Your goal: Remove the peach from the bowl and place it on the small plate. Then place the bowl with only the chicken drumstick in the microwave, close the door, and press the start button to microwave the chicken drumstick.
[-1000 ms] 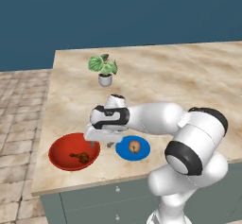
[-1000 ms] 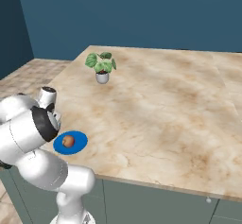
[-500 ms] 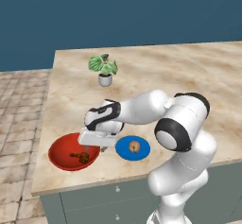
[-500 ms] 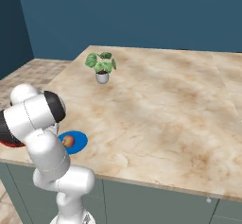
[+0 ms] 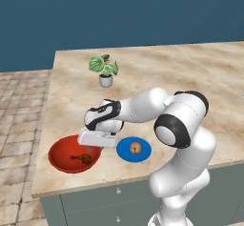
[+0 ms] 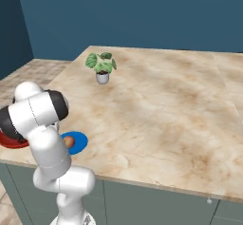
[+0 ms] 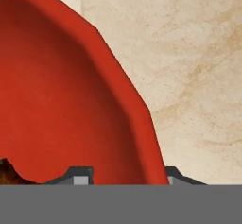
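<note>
Two fingers [image 7: 80,173] straddling the bowl's [image 5: 62,153] right wall: one tip inside the red basin, the other outside over the marble, rim rising between them. Spread apart, not yet pinched on the rim, as far as the hand view tells. Gripper [image 5: 94,144] hanging low over the bowl's right edge, at the desk's [image 5: 190,77] front left corner. Drumstick [image 5: 83,159] lying in the bowl's bottom, just left of the inner fingertip, a dark scrap of it at the hand view's lower left corner. Peach [image 5: 136,148] resting on the blue plate [image 5: 125,152], just right of the bowl. Potted plant [image 5: 104,69] standing further back, well apart.
</note>
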